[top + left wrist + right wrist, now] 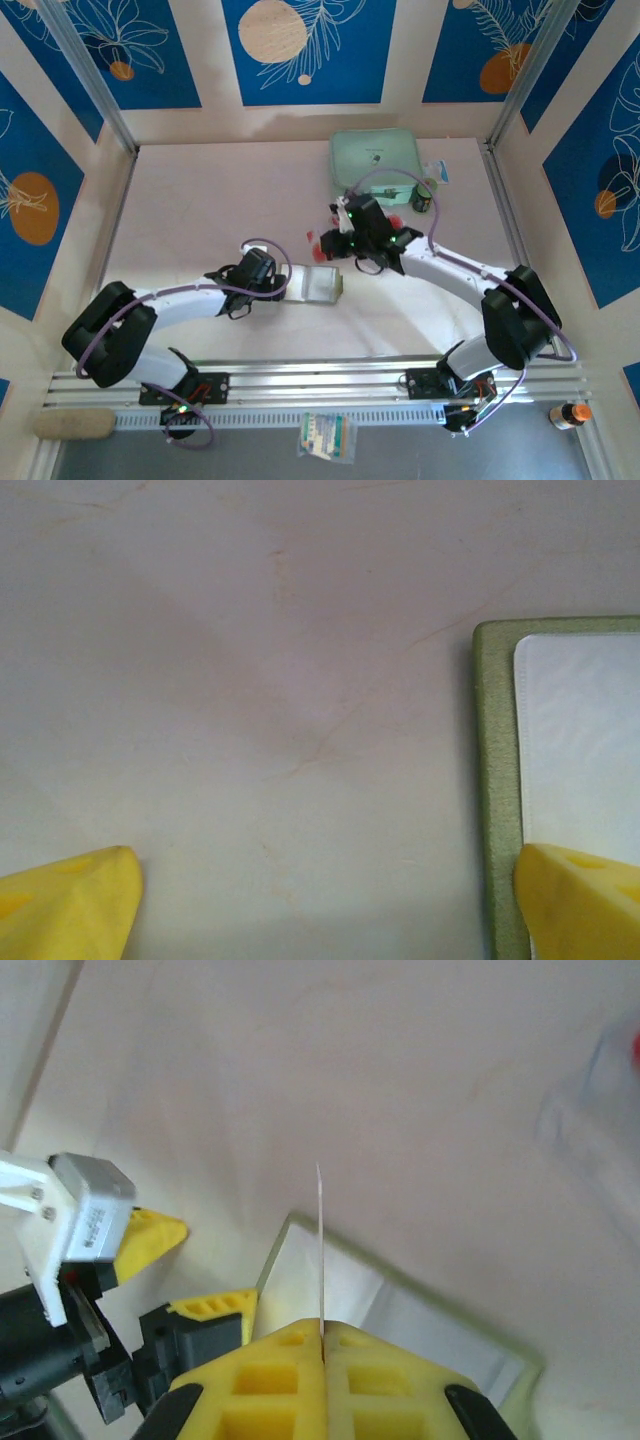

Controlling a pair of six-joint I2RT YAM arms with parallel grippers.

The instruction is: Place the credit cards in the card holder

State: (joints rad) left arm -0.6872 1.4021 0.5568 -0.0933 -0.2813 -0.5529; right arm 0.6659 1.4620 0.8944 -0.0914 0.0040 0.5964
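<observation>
The card holder (322, 285) lies opened flat on the table, olive-green rim (495, 780) around a pale inner face (400, 1310). My left gripper (325, 910) is open and low at the holder's left edge; one yellow fingertip (580, 900) is over the holder's inner face, the other (70, 900) over bare table. My right gripper (322, 1335) is shut on a thin credit card (321, 1250), seen edge-on, upright and above the holder. From the top view that gripper (335, 247) hovers just behind the holder, with the card's red marks (316, 240) showing.
A mint-green case (375, 160) lies at the back, a small dark bottle (423, 198) beside it. A clear plastic tray (600, 1110) with a red spot sits near the right arm. Beyond the front rail are a packet (325, 437) and an orange bottle (570, 413).
</observation>
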